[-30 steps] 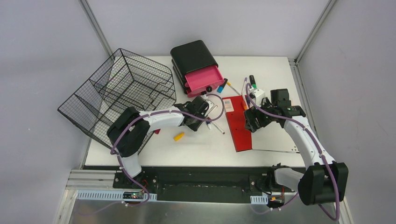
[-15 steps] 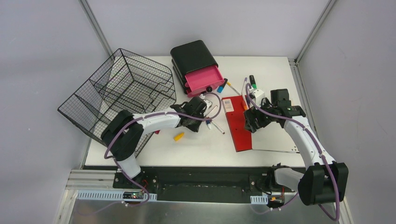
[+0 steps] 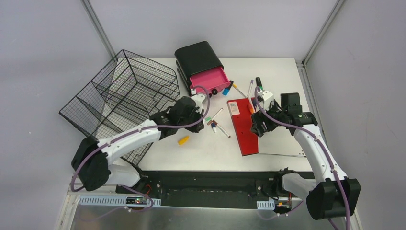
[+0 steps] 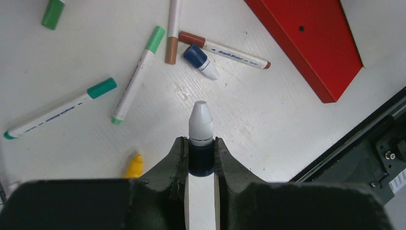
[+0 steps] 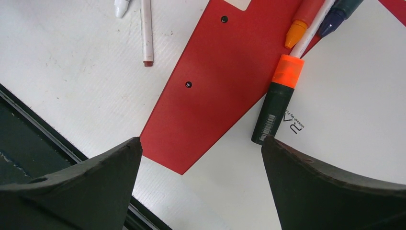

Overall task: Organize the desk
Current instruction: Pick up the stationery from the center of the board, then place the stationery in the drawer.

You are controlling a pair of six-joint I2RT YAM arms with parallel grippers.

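White table [image 3: 210,148] w/ metal-framed edge, grey walls round it.

Change over the last sec: my L arm has swung off the pen scatter at mid-table and reached toward 12 o'clk. L jaws were down among the pens. Now they're pinched on a blue marker w/ white cap [image 4: 200,125], cap poking out past the tips. From the top view they sit just at 7 o'clk of the open pink drawer [image 3: 209,80].

R jaws haven't budged. They're spread wide over the near corner of the red notebook [image 5: 225,72] and hold nothing. An orange-capped highlighter [image 5: 277,103] lies half on its edge at abt 1 o'clk of them.

Meaning for the task, as I judge it: one pen is off the table and prob bound for the drawer, so tidying has only begun. Green-capped markers [image 4: 62,112], a brown-capped one [image 4: 225,49], a stubby blue-and-white piece [image 4: 201,62] and a yellow bit [image 4: 135,166] are left loose.

Table vs jaws: it lies under both pairs. L pair is lifted clear of it w/ the marker. R pair hangs above it. They look apart, tho contact can't be ruled out from these views.
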